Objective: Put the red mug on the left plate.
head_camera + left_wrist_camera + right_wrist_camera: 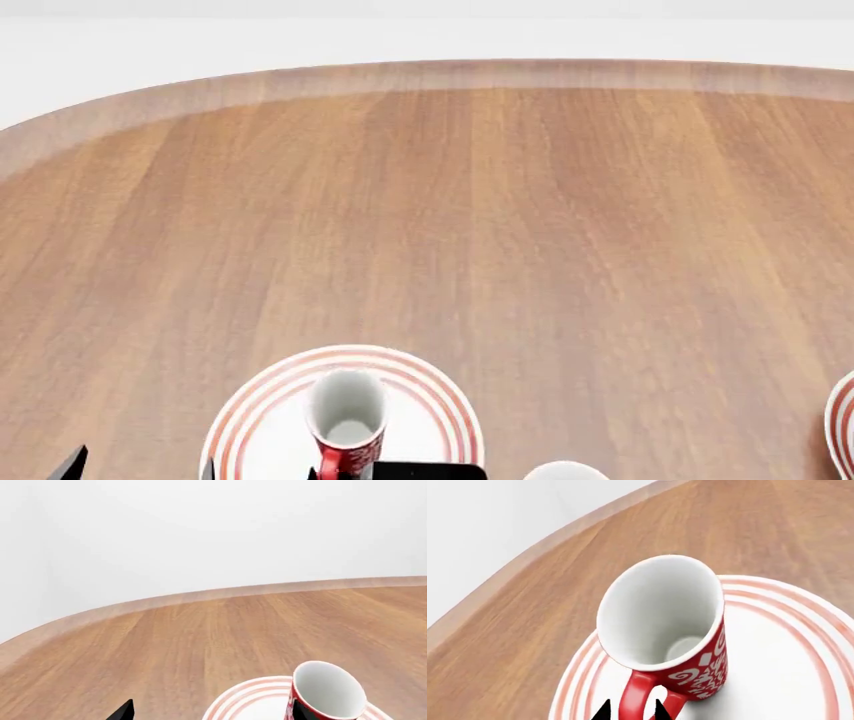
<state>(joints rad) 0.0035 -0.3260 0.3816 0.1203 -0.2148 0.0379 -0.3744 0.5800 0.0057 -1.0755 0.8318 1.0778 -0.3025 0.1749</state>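
The red mug (347,425) with white floral pattern is held tipped over the left plate (267,405), a white plate with red rings, at the near edge of the head view. In the right wrist view the red mug (667,625) shows its white inside, and its red loop handle (637,697) sits between the two black tips of my right gripper (631,711), which is shut on it. The right gripper (400,472) is just in front of the mug. My left gripper (213,715) is open and empty beside the left plate (253,700), one tip near the mug (327,690).
The rim of a white mug (563,470) shows at the near edge, right of the plate. The second ringed plate (843,420) is cut off at the right edge. The wooden table (507,220) stretches far, with a rounded far edge and a white wall behind.
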